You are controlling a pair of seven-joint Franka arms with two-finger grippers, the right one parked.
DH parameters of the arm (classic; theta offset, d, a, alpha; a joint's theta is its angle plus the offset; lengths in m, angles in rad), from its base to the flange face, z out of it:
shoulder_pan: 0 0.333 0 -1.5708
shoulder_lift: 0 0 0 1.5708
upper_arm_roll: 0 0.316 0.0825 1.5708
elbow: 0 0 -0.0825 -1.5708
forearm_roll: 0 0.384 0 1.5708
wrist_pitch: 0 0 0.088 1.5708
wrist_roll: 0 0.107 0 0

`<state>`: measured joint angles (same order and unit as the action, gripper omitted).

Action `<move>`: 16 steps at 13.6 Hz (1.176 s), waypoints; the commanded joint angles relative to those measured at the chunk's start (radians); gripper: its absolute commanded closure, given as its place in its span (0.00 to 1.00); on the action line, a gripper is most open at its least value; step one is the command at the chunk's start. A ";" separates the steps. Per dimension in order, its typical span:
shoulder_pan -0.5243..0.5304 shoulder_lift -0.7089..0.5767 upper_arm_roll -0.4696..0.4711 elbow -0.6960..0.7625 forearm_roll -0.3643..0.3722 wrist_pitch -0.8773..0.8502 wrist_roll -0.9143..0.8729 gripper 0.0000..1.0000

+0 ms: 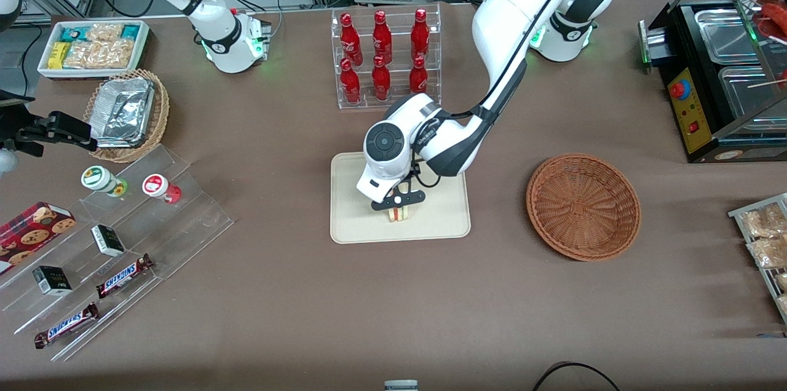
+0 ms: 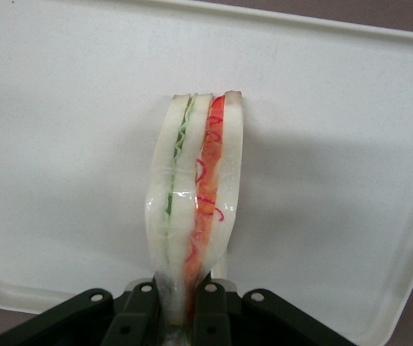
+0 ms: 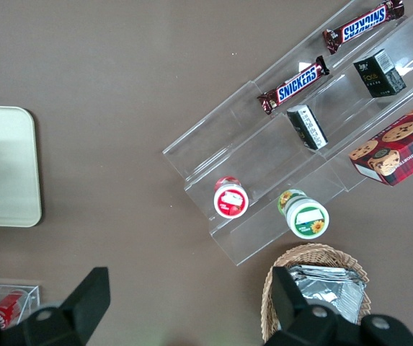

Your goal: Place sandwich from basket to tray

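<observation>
My left gripper (image 1: 398, 205) is low over the cream-beige tray (image 1: 449, 219), shut on the sandwich (image 1: 399, 213). In the left wrist view the sandwich (image 2: 195, 202) is a wrapped white-bread wedge with green and red filling, pinched between the black fingers (image 2: 138, 313) and standing on edge against the tray (image 2: 69, 166). The round reddish-brown wicker basket (image 1: 583, 205) sits empty on the table beside the tray, toward the working arm's end.
A clear rack of red bottles (image 1: 384, 56) stands just farther from the front camera than the tray. A clear stepped display (image 1: 110, 243) with snack bars, cups and boxes, a tan basket of foil trays (image 1: 128, 113) and a white snack bin (image 1: 92, 47) lie toward the parked arm's end.
</observation>
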<state>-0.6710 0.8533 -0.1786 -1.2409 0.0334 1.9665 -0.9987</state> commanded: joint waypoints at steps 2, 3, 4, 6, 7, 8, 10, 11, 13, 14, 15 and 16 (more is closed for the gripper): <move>-0.018 0.032 0.011 0.043 0.052 -0.003 -0.055 1.00; -0.018 0.032 0.011 0.043 0.052 0.000 -0.057 1.00; -0.018 0.032 0.011 0.043 0.052 0.002 -0.057 0.85; -0.018 0.030 0.011 0.043 0.052 0.002 -0.055 0.00; -0.018 0.029 0.010 0.043 0.051 0.000 -0.060 0.00; -0.018 0.024 0.010 0.043 0.052 0.000 -0.076 0.00; -0.016 0.009 0.010 0.044 0.051 -0.008 -0.103 0.00; -0.013 -0.009 0.010 0.044 0.051 -0.014 -0.101 0.00; -0.007 -0.054 0.013 0.044 0.051 -0.055 -0.092 0.00; -0.003 -0.077 0.013 0.047 0.051 -0.076 -0.089 0.00; 0.010 -0.103 0.011 0.049 0.045 -0.102 -0.075 0.00; 0.030 -0.131 0.010 0.047 0.040 -0.126 -0.052 0.00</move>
<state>-0.6635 0.7901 -0.1732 -1.1804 0.0693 1.8966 -1.0707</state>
